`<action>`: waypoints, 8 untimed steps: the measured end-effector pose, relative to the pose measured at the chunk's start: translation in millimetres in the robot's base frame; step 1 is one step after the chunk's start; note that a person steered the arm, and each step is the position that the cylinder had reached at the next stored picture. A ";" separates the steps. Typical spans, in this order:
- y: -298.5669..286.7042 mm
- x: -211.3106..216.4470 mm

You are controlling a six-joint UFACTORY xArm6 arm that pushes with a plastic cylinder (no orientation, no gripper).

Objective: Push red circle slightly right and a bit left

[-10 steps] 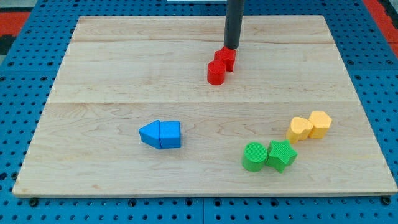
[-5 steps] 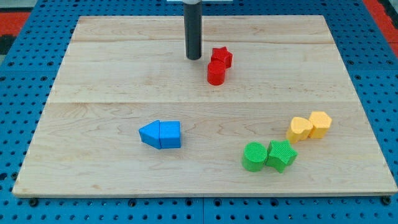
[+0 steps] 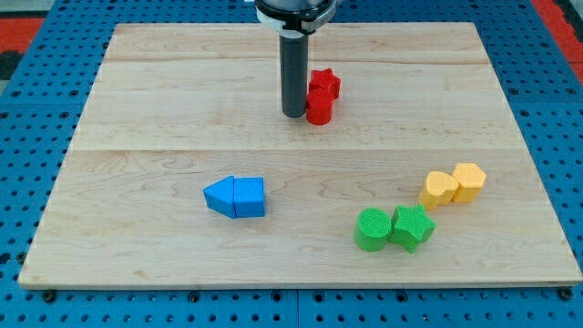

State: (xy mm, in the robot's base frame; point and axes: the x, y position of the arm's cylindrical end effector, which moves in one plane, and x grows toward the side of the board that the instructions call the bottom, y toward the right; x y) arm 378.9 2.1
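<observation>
The red circle (image 3: 319, 107) stands on the wooden board (image 3: 146, 128) near the top middle. A red star (image 3: 324, 84) touches it just above and slightly to the right. My tip (image 3: 293, 114) is down on the board right against the red circle's left side. The dark rod rises straight up from there to the grey arm end at the view's top edge.
Two blue blocks (image 3: 236, 197) lie joined at the lower left of centre. A green circle (image 3: 372, 229) and green star (image 3: 413, 227) sit at the lower right. Two yellow blocks (image 3: 453, 186) lie above them to the right.
My tip moved from above the red star to the left, then came down the view to the red circle's left side. The blocks have barely shifted.
</observation>
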 end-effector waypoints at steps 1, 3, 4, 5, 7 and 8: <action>2.7 0.0; 23.8 0.0; 28.2 33.4; 28.3 44.9; 43.2 47.7; 48.7 42.9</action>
State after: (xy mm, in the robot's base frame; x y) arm 421.8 50.8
